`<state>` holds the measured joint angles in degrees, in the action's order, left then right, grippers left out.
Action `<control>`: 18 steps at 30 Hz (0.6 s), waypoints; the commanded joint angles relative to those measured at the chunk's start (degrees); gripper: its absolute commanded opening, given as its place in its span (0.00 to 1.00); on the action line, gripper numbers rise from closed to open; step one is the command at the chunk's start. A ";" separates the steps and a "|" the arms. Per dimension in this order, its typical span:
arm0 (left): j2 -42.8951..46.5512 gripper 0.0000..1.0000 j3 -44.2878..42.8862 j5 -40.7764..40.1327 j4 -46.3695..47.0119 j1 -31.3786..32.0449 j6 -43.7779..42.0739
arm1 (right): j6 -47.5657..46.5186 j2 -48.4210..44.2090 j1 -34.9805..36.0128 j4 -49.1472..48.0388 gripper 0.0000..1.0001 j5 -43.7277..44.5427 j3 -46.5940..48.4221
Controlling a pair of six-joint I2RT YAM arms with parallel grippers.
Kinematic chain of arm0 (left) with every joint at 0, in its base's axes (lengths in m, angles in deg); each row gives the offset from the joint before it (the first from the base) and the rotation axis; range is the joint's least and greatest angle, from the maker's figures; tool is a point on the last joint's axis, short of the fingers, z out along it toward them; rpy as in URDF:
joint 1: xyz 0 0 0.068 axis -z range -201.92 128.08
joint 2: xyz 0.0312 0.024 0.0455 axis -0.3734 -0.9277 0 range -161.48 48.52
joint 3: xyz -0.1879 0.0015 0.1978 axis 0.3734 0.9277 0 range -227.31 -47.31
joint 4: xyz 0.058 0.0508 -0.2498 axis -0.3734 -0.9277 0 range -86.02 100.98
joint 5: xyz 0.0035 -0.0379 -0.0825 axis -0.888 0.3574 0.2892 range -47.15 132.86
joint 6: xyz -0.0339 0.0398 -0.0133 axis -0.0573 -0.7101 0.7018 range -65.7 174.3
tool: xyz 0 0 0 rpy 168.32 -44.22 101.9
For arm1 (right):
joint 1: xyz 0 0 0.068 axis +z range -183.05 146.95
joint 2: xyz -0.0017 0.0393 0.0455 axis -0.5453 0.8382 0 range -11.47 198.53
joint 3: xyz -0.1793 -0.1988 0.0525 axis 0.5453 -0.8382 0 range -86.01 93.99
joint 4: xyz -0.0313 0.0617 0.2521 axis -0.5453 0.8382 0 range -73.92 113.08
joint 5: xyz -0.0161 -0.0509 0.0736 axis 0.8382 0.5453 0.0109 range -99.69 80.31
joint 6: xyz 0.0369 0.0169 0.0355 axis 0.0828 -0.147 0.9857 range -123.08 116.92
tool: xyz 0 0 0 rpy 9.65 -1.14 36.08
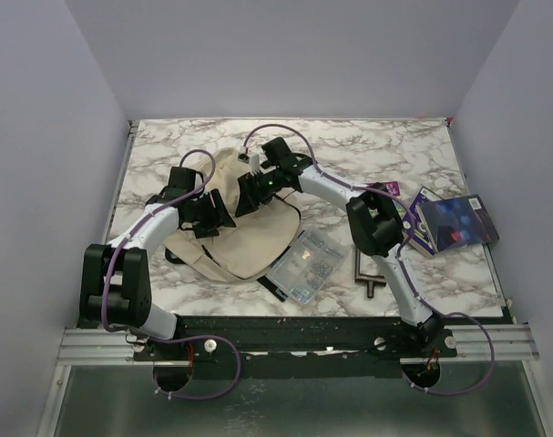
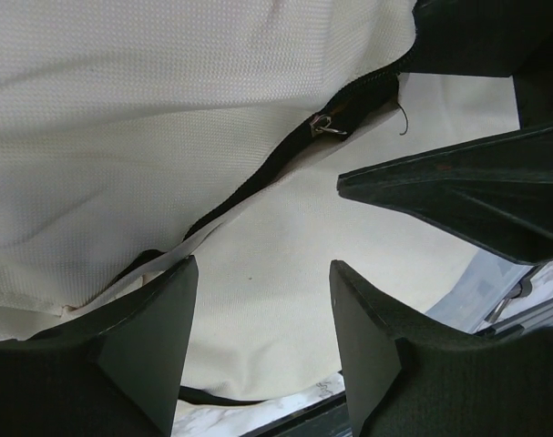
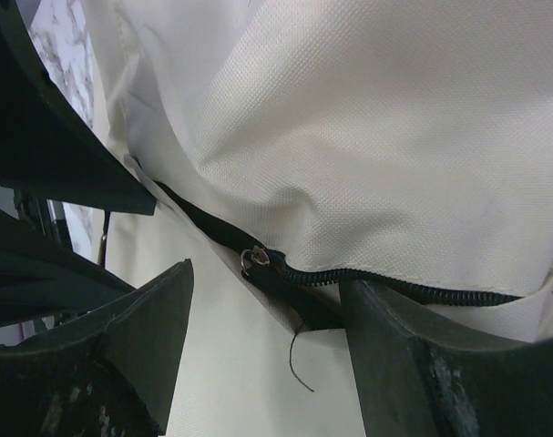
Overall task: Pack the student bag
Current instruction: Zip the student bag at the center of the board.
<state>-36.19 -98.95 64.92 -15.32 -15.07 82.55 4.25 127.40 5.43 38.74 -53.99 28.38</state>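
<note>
Left gripper (image 2: 262, 305): fingers well apart, nothing pinched between them. It hovers just over the cream cloth of the student bag (image 2: 167, 109), pointing at the black zip line (image 2: 249, 187).

Right gripper (image 3: 267, 314): fingers likewise spread, holding nothing. The zip slider (image 3: 256, 259) with its small metal loop lies in the gap between them, close under the tips. Cannot tell whether a finger touches it.

The two grippers face each other across the same stretch of zip. In the left wrist view the right gripper's fingers reach in from the right, near the slider (image 2: 324, 126).

Zip: teeth look meshed on one side of the slider. On the other side the black band looks parted, but how wide is hidden by a fold of cloth.

Student bag (image 1: 249, 241): lies flat on the marble table (image 1: 394, 146), left of centre, under both grippers, black straps at its near edge.

Outward: a clear plastic case touches the bag's right edge. A flat black-framed item with a short handle lies beside the case. A dark book (image 1: 454, 221) sits well to the right on a purple-edged item.

Progress, my judgement: early. Nothing shows inside the bag, and all loose items sit outside it. The step in hand looks like opening the zip. Loading and closing are left.
</note>
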 commanded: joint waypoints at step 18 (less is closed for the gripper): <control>1.62 0.59 0.92 -3.32 -0.06 -0.18 0.73 | 15.89 -2.58 1.04 -11.51 0.19 -12.75 -8.71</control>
<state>-35.71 -98.62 63.96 -15.30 -15.09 82.88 8.21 128.27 5.58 35.74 -60.26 25.21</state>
